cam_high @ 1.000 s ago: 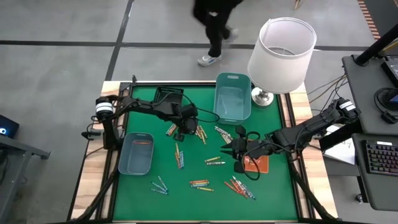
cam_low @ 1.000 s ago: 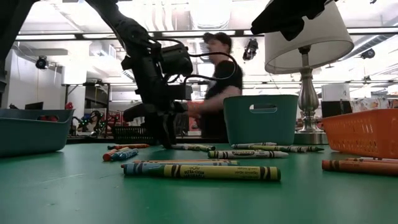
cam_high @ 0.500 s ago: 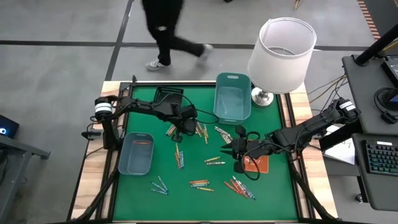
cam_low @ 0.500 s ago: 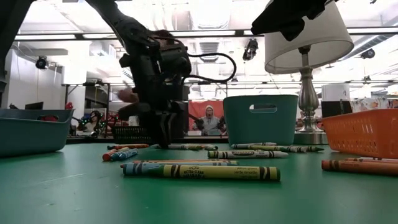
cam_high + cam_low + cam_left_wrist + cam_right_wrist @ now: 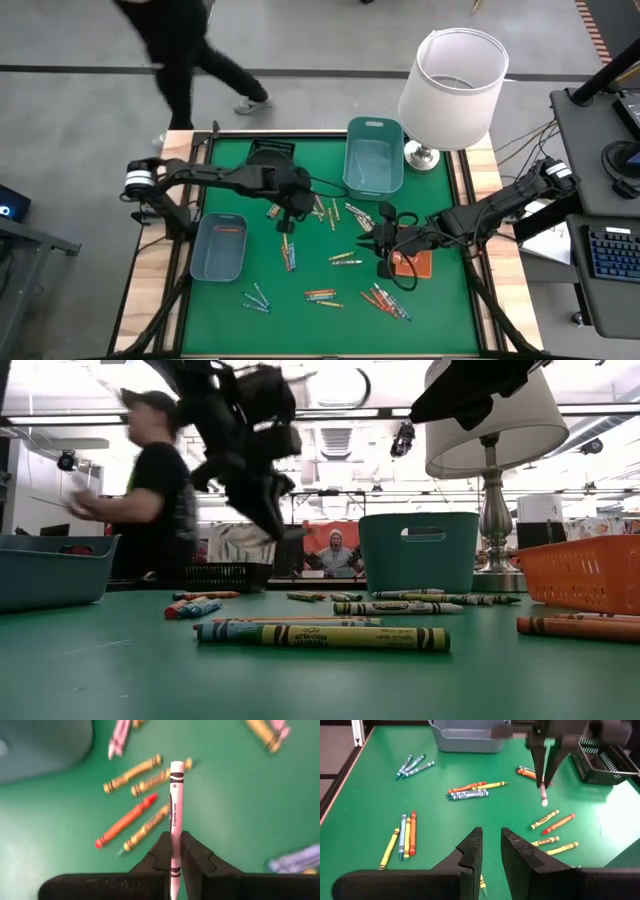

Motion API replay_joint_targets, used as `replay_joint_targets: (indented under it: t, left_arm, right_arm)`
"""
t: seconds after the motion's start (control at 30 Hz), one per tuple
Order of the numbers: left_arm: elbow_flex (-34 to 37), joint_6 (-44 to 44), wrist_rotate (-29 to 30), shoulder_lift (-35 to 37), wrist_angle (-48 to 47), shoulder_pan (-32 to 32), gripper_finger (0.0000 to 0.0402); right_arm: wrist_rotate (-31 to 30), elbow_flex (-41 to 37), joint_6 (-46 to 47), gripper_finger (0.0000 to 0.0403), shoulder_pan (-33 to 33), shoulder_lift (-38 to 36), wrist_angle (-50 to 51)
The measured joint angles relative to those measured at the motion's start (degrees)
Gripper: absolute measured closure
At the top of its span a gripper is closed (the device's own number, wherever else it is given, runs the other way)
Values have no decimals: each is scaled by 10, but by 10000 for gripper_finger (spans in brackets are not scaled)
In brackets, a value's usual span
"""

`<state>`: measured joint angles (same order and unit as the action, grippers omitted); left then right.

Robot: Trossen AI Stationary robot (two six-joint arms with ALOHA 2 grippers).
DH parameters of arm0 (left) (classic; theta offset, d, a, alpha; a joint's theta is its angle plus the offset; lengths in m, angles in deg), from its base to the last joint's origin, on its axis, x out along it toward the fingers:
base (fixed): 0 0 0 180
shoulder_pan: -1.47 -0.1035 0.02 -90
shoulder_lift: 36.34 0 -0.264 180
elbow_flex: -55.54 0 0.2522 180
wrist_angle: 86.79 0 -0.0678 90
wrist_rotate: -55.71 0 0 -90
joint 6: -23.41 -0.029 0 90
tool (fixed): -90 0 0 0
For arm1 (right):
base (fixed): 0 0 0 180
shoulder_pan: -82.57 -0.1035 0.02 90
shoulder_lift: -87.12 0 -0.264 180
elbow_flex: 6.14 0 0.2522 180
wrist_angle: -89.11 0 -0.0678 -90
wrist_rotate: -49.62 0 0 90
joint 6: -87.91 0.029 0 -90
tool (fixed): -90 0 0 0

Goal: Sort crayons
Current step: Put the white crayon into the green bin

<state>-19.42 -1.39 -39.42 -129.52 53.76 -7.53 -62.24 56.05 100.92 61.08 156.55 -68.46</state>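
Observation:
Many crayons lie scattered on the green mat (image 5: 240, 320), among them an orange-and-yellow group (image 5: 135, 815) just below my left gripper. My left gripper (image 5: 290, 212) hangs above the mat's middle left, shut on a white crayon (image 5: 175, 815), which also shows in the right wrist view (image 5: 543, 792). My right gripper (image 5: 490, 852) hovers over the mat's right part (image 5: 372, 240). Its fingers are a little apart with nothing between them. My left gripper pinches the white crayon between its two fingertips, at the wrapped shaft's front part. The fingers slant down from above and lie along the crayon. The crayon is lifted clear of the mat, and most of it juts out beyond the fingertips, its end (image 5: 544, 802) pointing down.
A grey-blue bin (image 5: 220, 248) stands at the left, a teal bin (image 5: 375, 158) at the far middle, a black basket (image 5: 268, 155) at the far left and an orange tray (image 5: 412, 264) under the right arm. A lamp (image 5: 452, 85) stands at the far right corner. A person walks behind the table.
My left gripper has shut on the white crayon and risen from the mat, lifting the crayon clear. The person behind the table has walked toward the left.

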Motion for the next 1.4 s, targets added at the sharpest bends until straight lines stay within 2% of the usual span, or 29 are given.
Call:
replay_joint_targets:
  t: [0.23, 0.4, 0.63, 0.8, 1.0, 1.17, 1.33, 1.4]
  left_arm:
    - [20, 69, -1, 55, 86, 49, 401]
    - [67, 124, 3, 92, 205, 91, 401]
    - [130, 173, 84, 118, 383, 148, 402]
    - [154, 185, 114, 114, 496, 172, 402]
    - [176, 200, 153, 90, 641, 188, 402]
    - [174, 200, 159, 59, 714, 190, 402]
    - [162, 197, 164, 37, 721, 190, 402]
    - [161, 197, 164, 33, 723, 190, 401]
  right_arm:
    - [-2, -30, -5, 344, -6, 0, -46]
    - [-2, -58, -31, 344, -10, 0, -126]
    - [-2, -110, -112, 344, -10, 0, -313]
    - [-2, -132, -172, 344, -10, 0, -419]
    - [-2, -128, -196, 344, -10, 0, -447]
    - [-2, -119, -196, 342, -10, 0, -459]
    - [-5, -104, -191, 303, -10, 1, -458]
    - [-29, -97, -194, 279, -10, 1, -456]
